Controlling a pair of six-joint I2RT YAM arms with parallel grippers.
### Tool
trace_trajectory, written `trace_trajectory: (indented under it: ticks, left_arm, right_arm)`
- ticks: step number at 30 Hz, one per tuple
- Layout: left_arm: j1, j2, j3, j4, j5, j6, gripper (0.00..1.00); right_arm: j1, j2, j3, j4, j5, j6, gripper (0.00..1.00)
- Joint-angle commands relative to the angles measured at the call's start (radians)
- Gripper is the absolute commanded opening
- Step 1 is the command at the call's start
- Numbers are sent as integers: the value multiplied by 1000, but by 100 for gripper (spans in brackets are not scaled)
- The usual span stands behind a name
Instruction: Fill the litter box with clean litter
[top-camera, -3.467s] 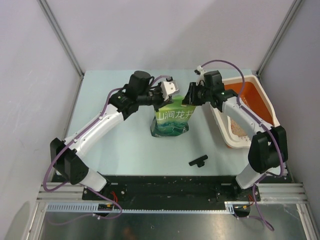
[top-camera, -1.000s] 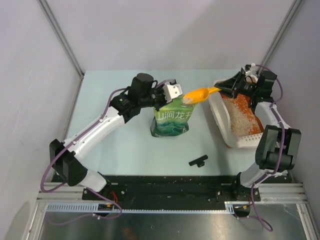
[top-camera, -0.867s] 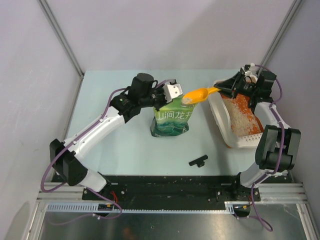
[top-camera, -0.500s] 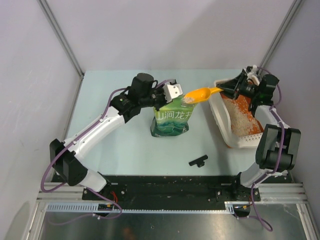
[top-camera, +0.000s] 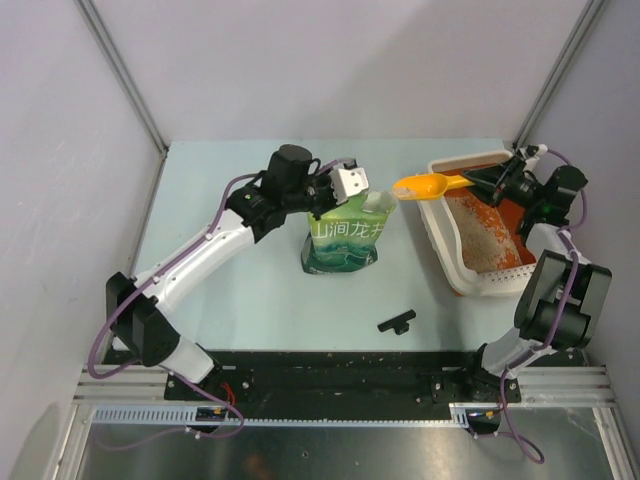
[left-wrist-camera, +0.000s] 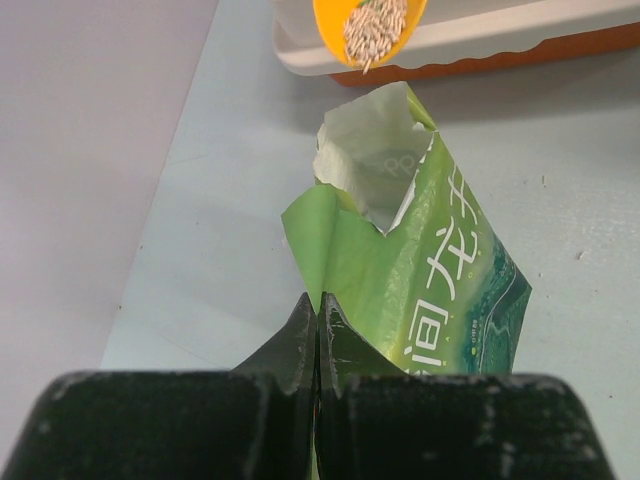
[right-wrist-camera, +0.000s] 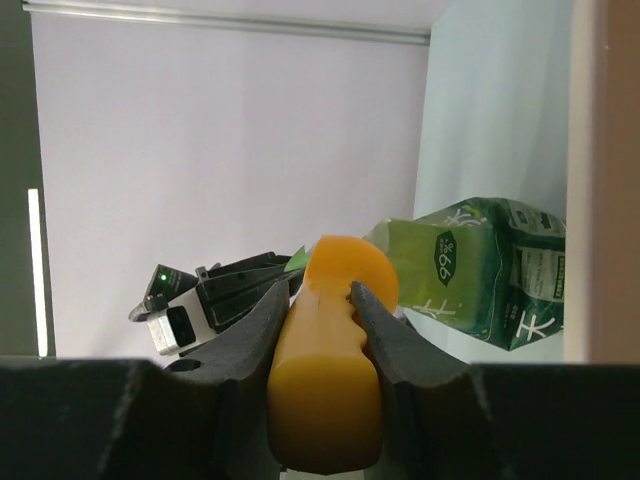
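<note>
— Where is the clean litter (top-camera: 478, 238)?
— A pale layer lies in the litter box (top-camera: 441, 232), at the table (top-camera: 250, 250)'s right; a little more lies in the orange scoop (top-camera: 422, 185), apparently just above the box's rim.
— And the jaws?
— The right gripper (right-wrist-camera: 325, 300) clamps the scoop's handle; the left gripper (left-wrist-camera: 318, 320) pinches the upright green bag (top-camera: 345, 235)'s torn edge.

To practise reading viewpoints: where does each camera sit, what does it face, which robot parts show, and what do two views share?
Top external: above, behind the bases, looking down on the table; left arm and right arm show.
Left wrist: faces the green bag pinched in its fingers.
Right wrist: looks along the orange scoop between its fingers; left gripper beyond.
Shared: both wrist views show bag and scoop.
</note>
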Motion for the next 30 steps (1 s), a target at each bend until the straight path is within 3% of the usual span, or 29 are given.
trace_trajectory:
  ticks: [1, 17, 24, 30]
  left_arm:
    - [-3, 12, 59, 28, 26, 29, 0]
    - [-4, 46, 92, 31, 115, 56, 0]
    - [-3, 52, 98, 29, 141, 63, 0]
    - [-4, 34, 78, 29, 169, 61, 0]
  right_arm:
    - [-53, -102, -37, 39, -2, 7, 0]
    - [-452, -368, -163, -264, 82, -166, 0]
    - [-590, -515, -172, -479, 231, -402, 0]
    - [-612, -535, -133, -740, 373, -600, 0]
